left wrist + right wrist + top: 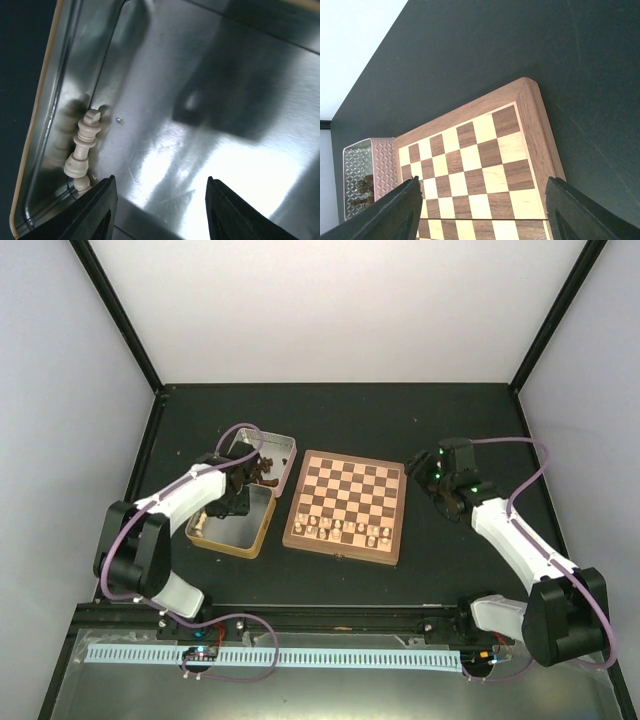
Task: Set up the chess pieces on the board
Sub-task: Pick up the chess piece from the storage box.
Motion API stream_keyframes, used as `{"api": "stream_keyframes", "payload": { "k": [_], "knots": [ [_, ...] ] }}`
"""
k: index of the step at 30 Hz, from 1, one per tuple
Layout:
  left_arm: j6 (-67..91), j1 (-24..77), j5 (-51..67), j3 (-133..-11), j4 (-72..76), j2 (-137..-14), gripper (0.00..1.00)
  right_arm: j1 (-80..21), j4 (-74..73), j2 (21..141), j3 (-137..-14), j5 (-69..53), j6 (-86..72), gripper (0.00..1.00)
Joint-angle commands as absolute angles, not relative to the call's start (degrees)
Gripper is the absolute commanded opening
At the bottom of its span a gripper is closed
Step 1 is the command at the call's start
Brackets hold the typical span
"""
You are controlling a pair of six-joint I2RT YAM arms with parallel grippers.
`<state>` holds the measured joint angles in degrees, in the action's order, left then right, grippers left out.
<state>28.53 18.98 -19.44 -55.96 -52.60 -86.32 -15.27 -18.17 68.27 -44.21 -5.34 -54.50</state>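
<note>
Left gripper: jaws partly apart with nothing between them, poised low over the floor of the near tin.
Right gripper: jaws wide and empty, held above the table beside the board's far right corner, not touching it.
Cream king: leaning against the near tin's side wall in a corner, just beside the left finger; a second cream piece below it is partly hidden.
Cream pieces: standing on the board's two near rows; too small to count.
Dark pieces: heaped in the far tin, none on the board.
Board: flat at the middle of the table, far rows bare.
Progress: judged under halfway; the cream side is nearly placed.
Remaining: last cream pieces, then the whole dark set.
</note>
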Motion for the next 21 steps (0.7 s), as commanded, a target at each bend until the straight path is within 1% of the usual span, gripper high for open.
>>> {"api": "stream_keyframes", "payload": {
  "k": [1, 3, 8, 15, 21],
  "knots": [
    [30.7, 16.3, -22.51, -55.9, -50.74, -89.63, 0.53, -14.85, -16.45, 69.54, -46.56, -7.29, -53.47, 0.68],
    [30.73, 14.77, -22.13, -55.92, -50.35, -91.0, 0.57, -14.82, -16.52, 69.78, -46.58, -7.14, -53.5, 0.68],
    [31.04, 10.91, -20.33, -54.14, -47.2, -92.38, 0.6, -14.85, -16.44, 70.04, -46.58, -6.68, -53.87, 0.68],
    [32.03, 7.09, -20.48, -54.13, -45.76, -94.93, 0.63, -14.86, -16.69, 71.16, -47.36, -6.94, -53.97, 0.67],
    [32.83, 6.03, -16.99, -53.0, -43.69, -96.5, 0.64, -14.87, -17.22, 71.76, -48.07, -6.82, -54.06, 0.67]
  ]
}}
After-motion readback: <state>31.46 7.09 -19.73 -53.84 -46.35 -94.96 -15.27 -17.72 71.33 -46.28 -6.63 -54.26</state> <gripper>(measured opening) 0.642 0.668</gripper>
